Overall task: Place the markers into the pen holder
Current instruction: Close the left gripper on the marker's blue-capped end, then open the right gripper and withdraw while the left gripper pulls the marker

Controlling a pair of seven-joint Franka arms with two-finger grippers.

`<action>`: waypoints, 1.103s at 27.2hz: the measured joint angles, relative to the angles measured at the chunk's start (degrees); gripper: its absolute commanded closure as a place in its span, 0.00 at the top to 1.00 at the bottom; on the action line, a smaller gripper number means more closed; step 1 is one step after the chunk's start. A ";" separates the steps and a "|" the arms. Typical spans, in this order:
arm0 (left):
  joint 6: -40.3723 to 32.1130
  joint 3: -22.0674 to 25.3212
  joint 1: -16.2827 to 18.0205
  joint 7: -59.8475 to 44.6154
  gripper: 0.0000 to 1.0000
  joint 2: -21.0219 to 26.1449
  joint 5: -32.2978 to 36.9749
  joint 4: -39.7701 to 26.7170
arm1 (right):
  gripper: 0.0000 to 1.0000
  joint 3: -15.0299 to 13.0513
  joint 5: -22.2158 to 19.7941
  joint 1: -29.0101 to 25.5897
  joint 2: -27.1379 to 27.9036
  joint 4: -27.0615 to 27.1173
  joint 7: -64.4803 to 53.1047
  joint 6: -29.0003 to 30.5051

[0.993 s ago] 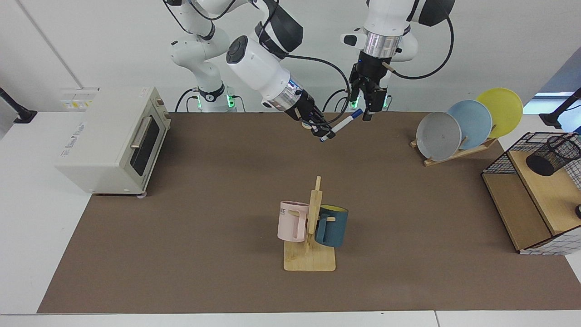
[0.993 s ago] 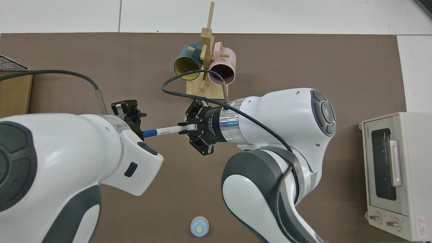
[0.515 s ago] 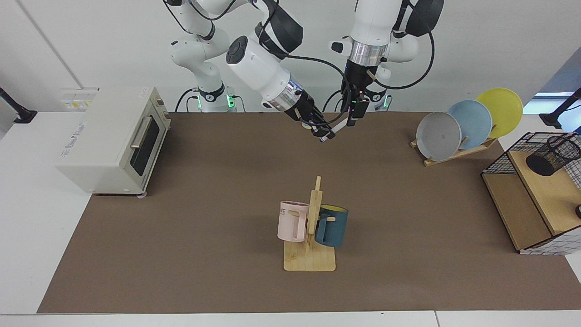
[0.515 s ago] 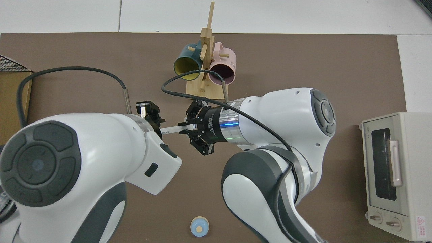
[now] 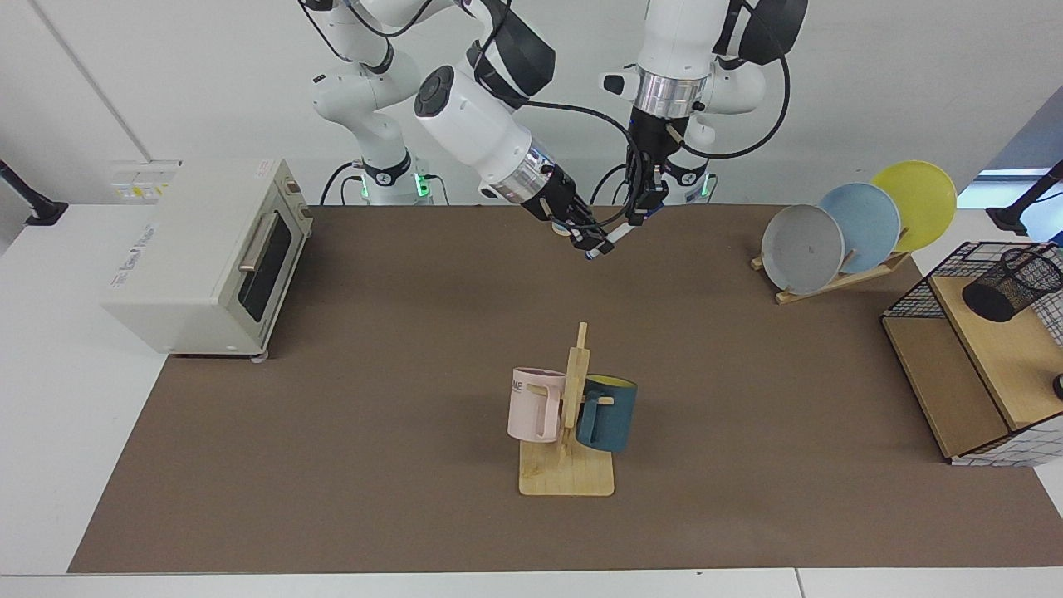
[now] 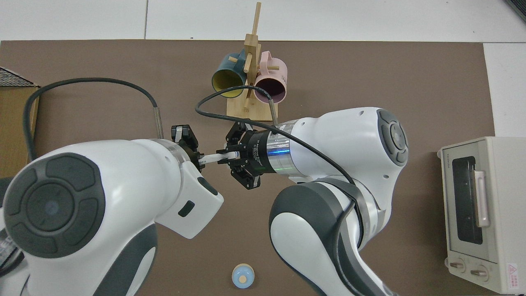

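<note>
- marker [image 5: 613,239] handover is the step in hand, by my reading: it hangs in the air over the back edge of the table [image 5: 374,374], slanted, between the two grippers.
- rack [image 5: 913,292] at the table's right edge carries the pen holder [image 5: 1009,286], which leans tilted on the wooden shelf, well apart from the marker. the left arm stands on that side, so it is the sensible one to carry it over.
- right gripper [image 5: 591,242] has its fingers clamped on the marker near the lower end. it should let go only once the other grip is firm.
- left gripper [image 5: 641,214] comes down over the marker's upper end. i cannot tell whether its fingers have closed. a hold square across the barrel would probably stop the marker twisting when it is let go.
- facing view shows the pen holder and how high the marker hangs, but the hands crowd together there.
- top view shows the white barrel of the marker [image 6: 210,158] bridging from the right gripper [image 6: 227,157] to the left gripper [image 6: 193,153]. the left arm's bulk hides the capped end, and the pen holder is out of view.
</note>
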 measured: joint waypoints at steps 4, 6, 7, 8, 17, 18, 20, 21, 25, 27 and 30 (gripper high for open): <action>-0.07 0.03 -0.01 -0.05 0.00 -0.01 -0.01 0.01 | 0.00 0.00 0.00 0.00 0.01 0.04 -0.60 0.00; -0.18 0.06 -0.01 -0.12 0.00 -0.01 -0.03 0.02 | 0.00 0.02 0.00 0.00 0.01 0.05 -0.85 0.00; -0.27 0.09 -0.01 -0.16 0.00 -0.01 -0.04 0.03 | 0.00 0.04 0.00 0.00 0.01 0.05 -0.92 0.00; -0.43 0.14 -0.01 -0.23 0.00 -0.01 -0.09 0.05 | 0.00 0.08 0.00 0.01 0.01 0.05 -1.00 -0.01; -5.43 0.89 2.53 -3.68 0.00 0.01 0.18 0.10 | 1.00 -0.06 -0.08 0.40 -0.27 0.45 -1.45 0.00; -5.93 1.15 3.28 -3.68 0.00 0.01 0.18 0.03 | 1.00 -0.30 -0.21 0.34 -0.43 0.50 -1.76 -0.05; -6.66 1.59 4.50 -3.60 0.00 0.04 0.18 0.00 | 1.00 -0.73 -1.29 0.17 -0.82 0.56 -2.27 -0.51; -6.83 1.76 4.90 -3.60 0.00 0.06 0.18 0.00 | 1.00 -0.88 -2.05 0.07 -1.05 0.60 -2.39 -0.94; -7.51 1.88 5.66 -3.70 0.00 0.06 0.19 0.00 | 1.00 -1.12 -6.67 -0.38 -2.30 0.72 -3.37 -2.82; -8.68 1.95 6.27 -4.13 0.00 0.05 0.29 0.00 | 1.00 -1.20 -11.53 -0.42 -3.25 0.80 -5.68 -4.42; -10.43 2.08 8.76 -4.30 0.00 0.06 0.67 0.00 | 1.00 -1.11 -21.22 -0.40 -5.14 0.83 -11.60 -8.34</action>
